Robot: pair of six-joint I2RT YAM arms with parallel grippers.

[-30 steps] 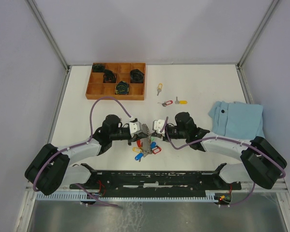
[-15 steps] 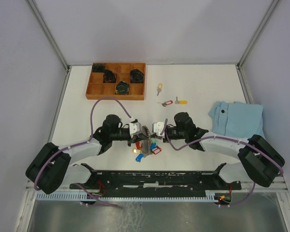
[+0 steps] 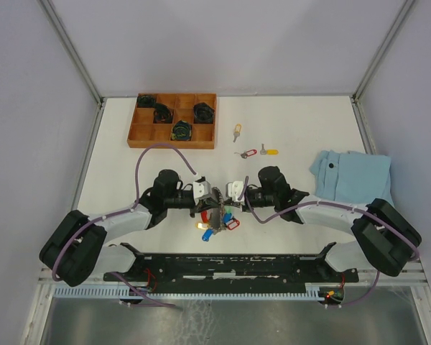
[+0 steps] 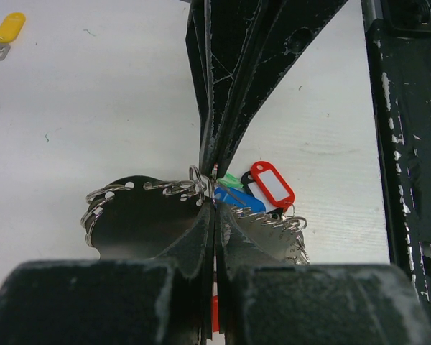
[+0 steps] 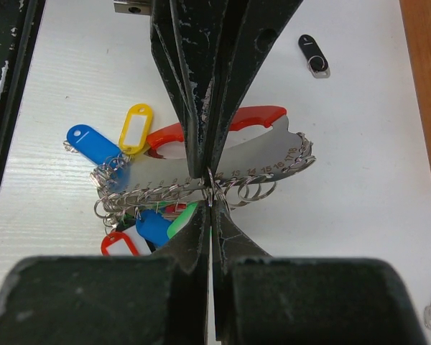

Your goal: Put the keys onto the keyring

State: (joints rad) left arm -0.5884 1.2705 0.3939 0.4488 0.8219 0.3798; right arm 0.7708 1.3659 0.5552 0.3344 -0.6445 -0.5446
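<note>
Keyring [image 5: 262, 159] between left fingers [image 4: 144, 302] and right fingers [image 5: 115, 302], both clamped on it

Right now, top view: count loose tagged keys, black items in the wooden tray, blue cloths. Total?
Loose silver keys with plastic tags: 3
Black round items in the brown wooden compartment tray: 4
Folded light-blue cloth: 1
Total: 8

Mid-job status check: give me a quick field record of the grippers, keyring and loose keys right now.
left gripper: shut on the keyring
right gripper: shut on the keyring
keyring position: between both grippers, near edge
keys off ring: red-tagged key, yellow-tagged key, third key, farther out
other: wooden tray, blue cloth
</note>
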